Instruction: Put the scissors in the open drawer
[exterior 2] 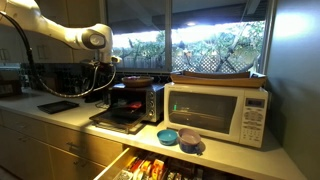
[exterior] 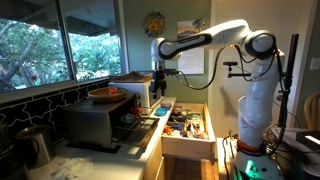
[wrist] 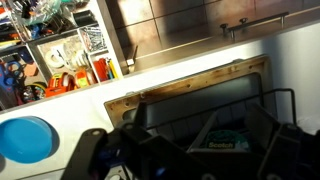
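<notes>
On the countertop (exterior 2: 60, 112) I saw a dark toaster oven (exterior 2: 130, 100) with its door folded down and a reddish dish (exterior 2: 138, 80) resting on its top. Just beside it stood a white microwave (exterior 2: 215, 112) that carried a flat wooden tray (exterior 2: 220, 77). A light blue bowl (exterior 2: 168, 135) and a darker bowl (exterior 2: 190, 141) sat close together in front of the microwave, a wide window (exterior 2: 190, 35) behind showed green trees, and in an exterior view a metal kettle (exterior: 35, 145) stood on the counter while a sun-shaped ornament (exterior: 153, 22) hung on the wall.
</notes>
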Controlling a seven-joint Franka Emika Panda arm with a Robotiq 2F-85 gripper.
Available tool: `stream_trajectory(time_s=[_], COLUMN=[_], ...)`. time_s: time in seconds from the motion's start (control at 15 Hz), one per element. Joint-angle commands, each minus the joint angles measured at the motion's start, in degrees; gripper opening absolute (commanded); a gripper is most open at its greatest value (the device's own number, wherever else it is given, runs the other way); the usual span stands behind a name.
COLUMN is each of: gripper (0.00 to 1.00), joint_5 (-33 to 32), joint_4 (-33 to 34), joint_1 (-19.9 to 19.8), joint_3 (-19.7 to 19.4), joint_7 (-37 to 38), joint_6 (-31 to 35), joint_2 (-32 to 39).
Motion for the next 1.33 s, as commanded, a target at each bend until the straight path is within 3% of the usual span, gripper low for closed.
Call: stream_trajectory(time_s=[0.0,0.4,0.8,1.27], gripper=[1.00,1.00,1.00,1.00], joint_5=[-2.9,-2.3,-1.9,-3.1], joint_4=[0.1,-1.0,0.1,-0.1], joint_1=[-1.3,-2.5,-2.1,-2.1], joint_3=[1.5,0.5,0.5,0.3], joint_7=[10.9,25.5,23.5,28.1], joint_6=[4.3,16.0,14.6,24.0], joint_2=[3.2,6.6,7.1,11.5])
